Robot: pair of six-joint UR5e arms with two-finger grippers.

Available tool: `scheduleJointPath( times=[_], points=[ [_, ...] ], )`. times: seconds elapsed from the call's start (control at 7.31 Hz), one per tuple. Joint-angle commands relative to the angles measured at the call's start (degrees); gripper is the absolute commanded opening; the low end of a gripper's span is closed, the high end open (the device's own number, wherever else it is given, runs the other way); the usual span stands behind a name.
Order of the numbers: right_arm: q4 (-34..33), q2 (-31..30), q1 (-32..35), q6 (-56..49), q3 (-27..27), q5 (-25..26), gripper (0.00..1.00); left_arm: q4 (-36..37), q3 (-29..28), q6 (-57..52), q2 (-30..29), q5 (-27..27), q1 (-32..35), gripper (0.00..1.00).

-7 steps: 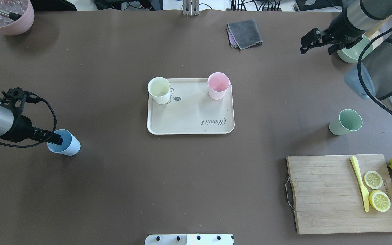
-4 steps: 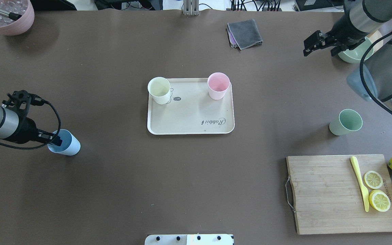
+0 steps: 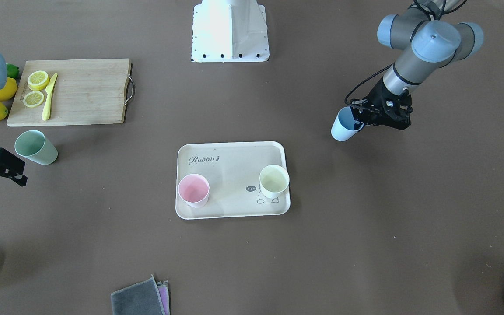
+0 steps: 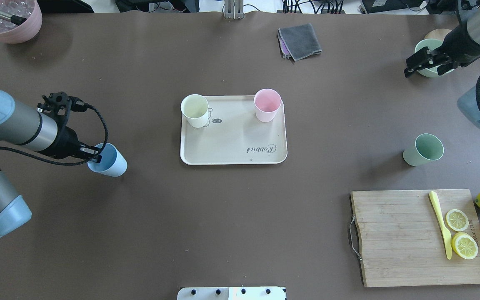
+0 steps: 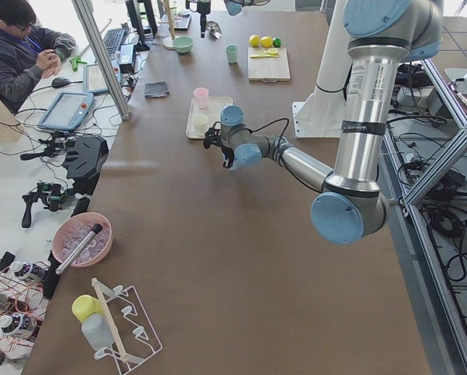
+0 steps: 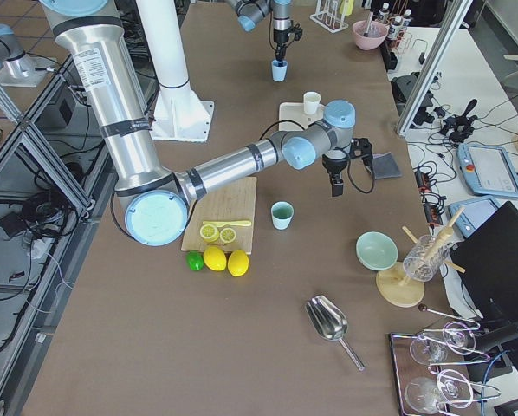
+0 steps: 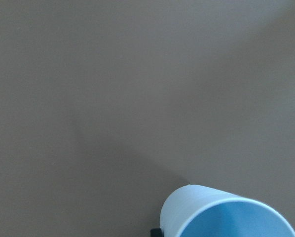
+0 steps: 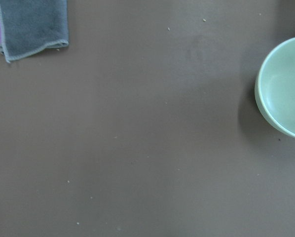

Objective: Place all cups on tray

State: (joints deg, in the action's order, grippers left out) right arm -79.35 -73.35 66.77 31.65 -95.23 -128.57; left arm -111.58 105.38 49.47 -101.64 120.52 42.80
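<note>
The cream tray lies mid-table with the pale yellow cup and the pink cup upright on its far corners. My left gripper is shut on the rim of the light blue cup and holds it upright, to the left of the tray; the cup also shows in the left wrist view. The mint green cup stands on the table at the right. My right gripper is open and empty at the far right, beyond the green cup.
A wooden cutting board with lemon slices and a yellow knife lies front right, with whole lemons beside it. A grey cloth lies at the back. A mint bowl sits under my right wrist. A mauve pot stands back left.
My left gripper has closed on the blue cup and moved it right toward the tray. My right arm has drawn back to the right, away from the tray.
</note>
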Motion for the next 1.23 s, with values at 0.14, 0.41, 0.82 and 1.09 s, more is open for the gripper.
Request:
scheduleJointPath(
  times=[0.14,0.41,0.82,1.09],
  points=[
    [0.2,-4.1,0.0,-2.0,-1.1,1.6,1.00,14.5,-2.4,6.5,-16.5,-0.5,-1.0,0.00],
    [0.1,-4.4,-0.3,-1.9,-1.0,1.6,1.00,14.2,-8.4,12.1,-23.3,-5.9,-5.5,0.00],
    [0.1,-4.4,-0.6,-1.8,-1.0,1.6,1.00,13.9,-12.1,12.6,-25.5,-7.1,-6.6,0.00],
    [0.2,-4.3,-1.0,-1.7,-1.1,1.5,1.00,12.0,-12.3,12.9,-25.2,-9.1,-7.5,0.49]
  ],
)
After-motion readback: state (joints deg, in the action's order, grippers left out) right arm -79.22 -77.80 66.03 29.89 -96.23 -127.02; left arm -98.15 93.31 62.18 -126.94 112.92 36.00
